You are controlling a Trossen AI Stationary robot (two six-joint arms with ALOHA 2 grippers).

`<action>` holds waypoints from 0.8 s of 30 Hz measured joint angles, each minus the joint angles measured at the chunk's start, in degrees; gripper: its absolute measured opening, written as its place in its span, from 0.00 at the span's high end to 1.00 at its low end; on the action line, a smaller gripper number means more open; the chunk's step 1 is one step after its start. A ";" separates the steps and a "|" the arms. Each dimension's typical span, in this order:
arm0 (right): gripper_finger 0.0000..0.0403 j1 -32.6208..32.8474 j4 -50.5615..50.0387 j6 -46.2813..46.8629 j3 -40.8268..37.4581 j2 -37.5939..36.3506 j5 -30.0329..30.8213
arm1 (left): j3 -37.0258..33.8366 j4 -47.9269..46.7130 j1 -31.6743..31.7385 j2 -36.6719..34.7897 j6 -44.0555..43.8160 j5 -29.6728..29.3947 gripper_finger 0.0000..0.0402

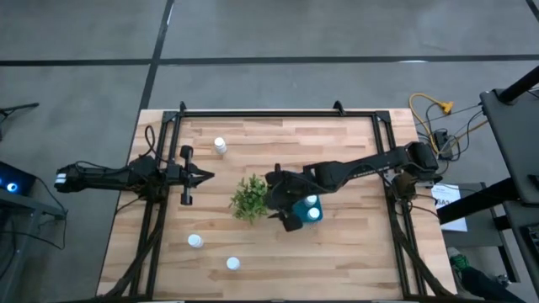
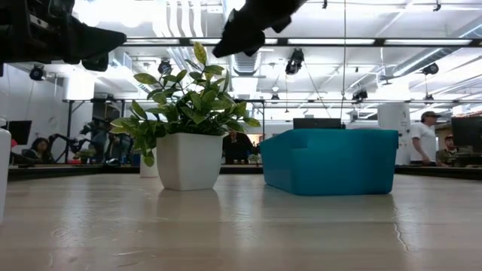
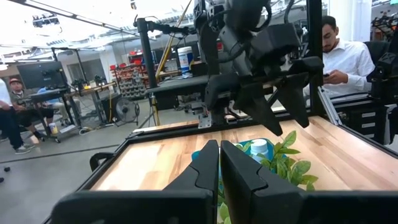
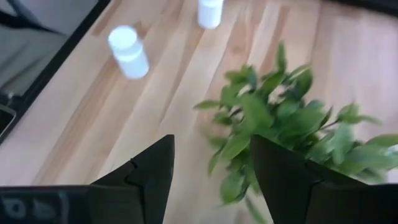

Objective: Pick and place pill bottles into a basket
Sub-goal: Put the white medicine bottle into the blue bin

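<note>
Basket (image 1: 305, 208) under open right claw (image 1: 281, 202)

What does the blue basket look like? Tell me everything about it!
The basket is a small teal-blue box with rounded corners and smooth walls that look like plastic. It sits upright on the wooden table, right beside the potted plant. From above, white-capped pill bottles show inside it. The right pincer hangs open above its plant-side edge, without touching it.

No text, label or number can be read anywhere. The pill bottles (image 1: 220, 145) show only blank white. The basket (image 2: 331, 160) is plain teal.
</note>
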 joint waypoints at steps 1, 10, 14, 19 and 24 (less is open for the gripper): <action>0.50 -0.23 0.75 0.00 0.00 0.00 -0.02 | 0.00 0.13 -0.02 0.00 0.03 0.00 1.00; 0.50 -1.08 5.93 -1.62 -0.55 0.00 -0.11 | 0.00 2.38 -0.01 0.00 -0.35 0.02 1.00; 0.50 -1.10 6.55 -2.94 -1.05 0.00 -0.18 | 0.00 2.43 0.00 0.00 -0.35 0.02 1.00; 0.50 -1.32 7.60 -2.97 -1.88 -1.11 -0.24 | 0.00 2.43 -0.02 0.00 -0.39 0.02 1.00; 0.50 -1.37 9.90 -3.02 -5.68 -6.07 -0.20 | 0.00 2.42 -0.01 0.09 -0.48 0.02 1.00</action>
